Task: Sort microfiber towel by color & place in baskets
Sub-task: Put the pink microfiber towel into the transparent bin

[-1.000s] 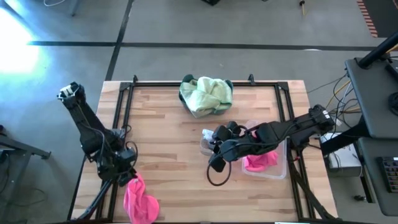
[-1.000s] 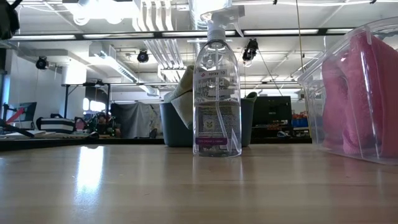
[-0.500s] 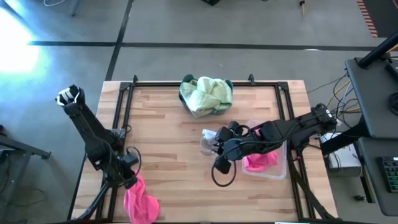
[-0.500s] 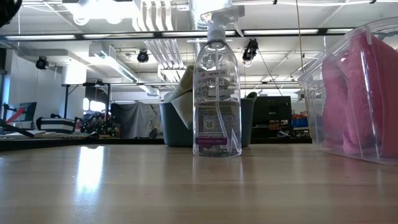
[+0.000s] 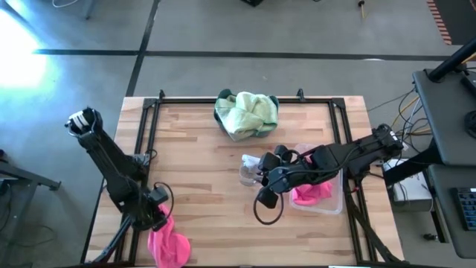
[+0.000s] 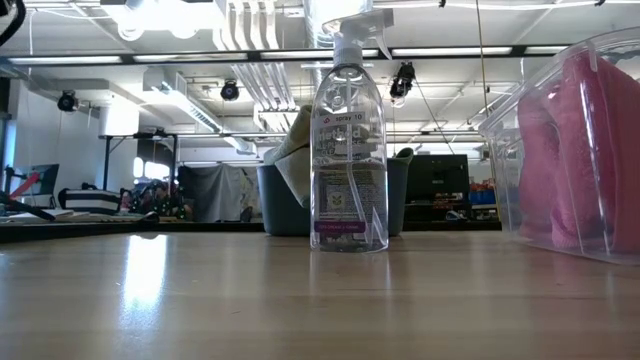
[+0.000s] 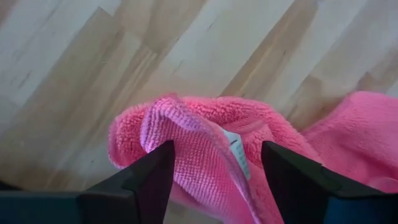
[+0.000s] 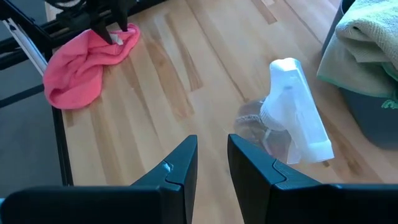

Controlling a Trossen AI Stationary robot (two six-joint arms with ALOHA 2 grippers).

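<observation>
From above, the left gripper stands spread over the pink towel at the table's near left edge; bare wood lies between it and the spray bottle. Level, the clear basket holds pink cloth right of the bottle. The left wrist shows fingers flanking the towel, released. The right gripper hangs empty, narrowly parted, near the bottle.

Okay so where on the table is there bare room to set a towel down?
The widest bare wood lies left of centre, between the left arm's side, the teal basket heaped with green towels, and the spray bottle. It's crowded mid-right: the right hand, bottle and clear basket sit close together. The near-left corner holds a pink towel under the left hand.
</observation>
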